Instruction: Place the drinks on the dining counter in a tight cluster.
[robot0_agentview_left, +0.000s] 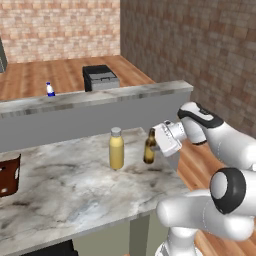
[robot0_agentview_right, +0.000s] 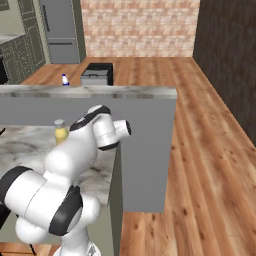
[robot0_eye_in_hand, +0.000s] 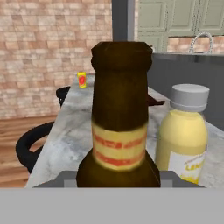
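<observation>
Closest to the hand camera, the slim dark brown glass bottle (robot0_eye_in_hand: 119, 118) with a pale label band and red stripes stands upright, and the pincer (robot0_agentview_left: 155, 146) is clamped on it below its neck. In the left base view the same bottle (robot0_agentview_left: 149, 148) stands on the wide grey-white veined marble counter (robot0_agentview_left: 65, 190), near its right edge, with the white wrist coming from the right side. Whether its base touches the counter or is just above it, I cannot tell.

Just beside it, to the left in the left base view, is the tall yellow bottle with a pale cap (robot0_agentview_left: 116, 148), also upright on the same counter. The two bottles are close but apart, with a small gap between them. In the right base view only the upper part of the yellow bottle (robot0_agentview_right: 60, 131) shows behind the white arm.

At the left edge of the counter there is a dark reddish-brown object (robot0_agentview_left: 9, 176), partly cut by the frame.

Further back, the raised grey marble-topped ledge (robot0_agentview_left: 95, 96) runs along the back of the counter. Beyond its top edge the small blue-and-white bottle (robot0_agentview_left: 50, 89) shows, well apart from the other two drinks. Next to it a dark grey box-shaped thing (robot0_agentview_left: 100, 78) shows over the wooden floor (robot0_agentview_right: 200, 150).
</observation>
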